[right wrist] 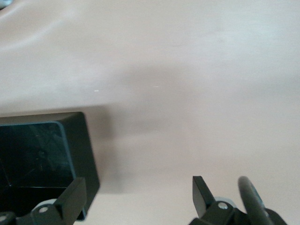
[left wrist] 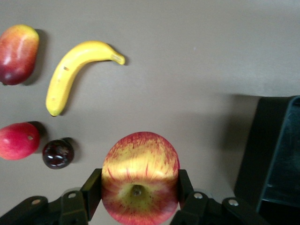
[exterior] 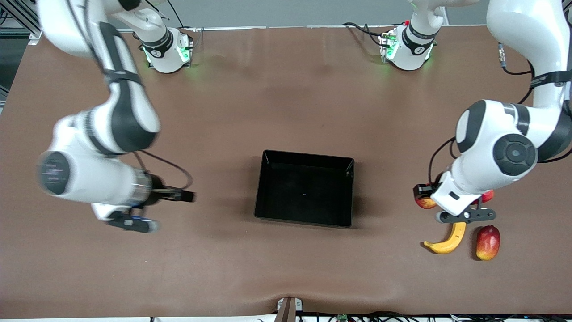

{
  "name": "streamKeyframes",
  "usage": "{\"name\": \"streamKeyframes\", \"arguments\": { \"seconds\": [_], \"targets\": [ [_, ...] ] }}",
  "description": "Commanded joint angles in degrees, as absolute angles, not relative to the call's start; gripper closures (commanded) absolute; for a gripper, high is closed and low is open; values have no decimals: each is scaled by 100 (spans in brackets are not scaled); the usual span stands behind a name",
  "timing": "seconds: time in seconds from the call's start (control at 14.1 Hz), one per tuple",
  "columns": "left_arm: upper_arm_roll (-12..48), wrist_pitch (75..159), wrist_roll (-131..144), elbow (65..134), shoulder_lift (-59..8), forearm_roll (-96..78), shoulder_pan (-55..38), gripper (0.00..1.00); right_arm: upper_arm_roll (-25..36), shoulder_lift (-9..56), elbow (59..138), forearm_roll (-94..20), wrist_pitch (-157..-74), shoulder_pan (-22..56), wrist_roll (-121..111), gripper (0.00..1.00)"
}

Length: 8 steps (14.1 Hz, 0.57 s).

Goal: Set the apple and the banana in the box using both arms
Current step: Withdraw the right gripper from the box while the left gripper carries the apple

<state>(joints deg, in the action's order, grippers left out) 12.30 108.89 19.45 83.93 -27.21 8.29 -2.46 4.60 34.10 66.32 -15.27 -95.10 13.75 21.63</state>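
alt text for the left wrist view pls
The left end effector grips a red-yellow apple above the brown table. Around it lie a banana, a mango, a red fruit and a dark plum; the black box sits at the edge.

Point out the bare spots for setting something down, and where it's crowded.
Free: the black box, and the brown table between it and the arm bases. Crowded: the left arm's end, around the banana, mango-like fruit and held apple.

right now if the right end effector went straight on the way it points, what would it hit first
Either the brown table or the black box: the empty, open right end effector has only bare table and the box near it, but its height and how steeply it points are unclear, so I can't tell which it would hit first.
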Motion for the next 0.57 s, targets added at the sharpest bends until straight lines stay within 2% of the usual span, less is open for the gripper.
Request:
{"name": "streamKeyframes", "arguments": {
  "seconds": [0.0, 0.28, 0.5],
  "targets": [
    [1327, 10793, 2302, 8411, -2663, 914, -439, 100, 413, 3016, 6688, -1441, -9098, 757, 1926, 0],
    [1327, 10802, 3512, 8411, -2820, 923, -1316, 100, 404, 2340, 6828, -960, -8658, 194, 942, 0],
    [1318, 11117, 4077, 8298, -3268, 958, -1932, 100, 396, 1480, 7555, -327, -8622, 185, 774, 0]
  ]
}}
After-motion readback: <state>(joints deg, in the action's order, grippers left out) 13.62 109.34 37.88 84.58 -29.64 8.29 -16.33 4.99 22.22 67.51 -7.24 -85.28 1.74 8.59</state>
